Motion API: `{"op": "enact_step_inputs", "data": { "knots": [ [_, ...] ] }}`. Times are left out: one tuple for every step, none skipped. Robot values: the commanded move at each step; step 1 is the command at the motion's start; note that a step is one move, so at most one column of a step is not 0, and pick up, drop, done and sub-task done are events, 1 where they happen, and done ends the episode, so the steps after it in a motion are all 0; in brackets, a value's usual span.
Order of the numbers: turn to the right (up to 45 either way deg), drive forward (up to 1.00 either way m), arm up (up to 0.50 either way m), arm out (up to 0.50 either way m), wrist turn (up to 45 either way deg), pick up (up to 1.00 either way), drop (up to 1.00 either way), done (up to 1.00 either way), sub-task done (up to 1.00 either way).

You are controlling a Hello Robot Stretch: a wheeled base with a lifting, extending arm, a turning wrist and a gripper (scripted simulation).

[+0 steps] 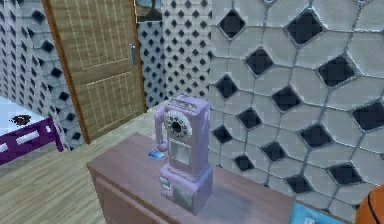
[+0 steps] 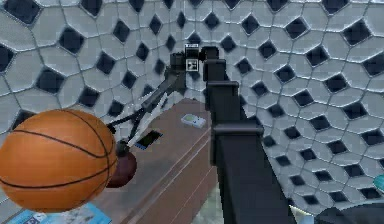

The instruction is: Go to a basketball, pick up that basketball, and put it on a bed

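Basketball (image 2: 55,160) sits big and orange at the arm side view's left, by the brown table (image 2: 172,165). Your gripper (image 2: 120,142) points its thin fingers at the dark red thing beside the ball, but you cannot tell if it holds it. The bed (image 1: 30,145) is across the room, near the door (image 1: 95,60). Mind the purple phone (image 1: 183,150).

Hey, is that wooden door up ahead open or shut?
Shut. The wooden door fills its opening in the forward view, with no gap along its edges.
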Motion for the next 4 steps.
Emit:
{"op": "enact_step_inputs", "data": {
  "knots": [
    [0.0, 0.00, 0.00, -0.42, 0.0, 0.00, 0.00, 0.00, 0.00],
    [-45.0, 0.00, 0.00, 0.00, 0.0, 0.00, 0.00, 0.00, 0.00],
    [-21.0, 0.00, 0.00, 0.00, 0.0, 0.00, 0.00, 0.00, 0.00],
    [0.0, 1.00, 0.00, 0.00, 0.0, 0.00, 0.00, 0.00, 0.00]
  ]
}}
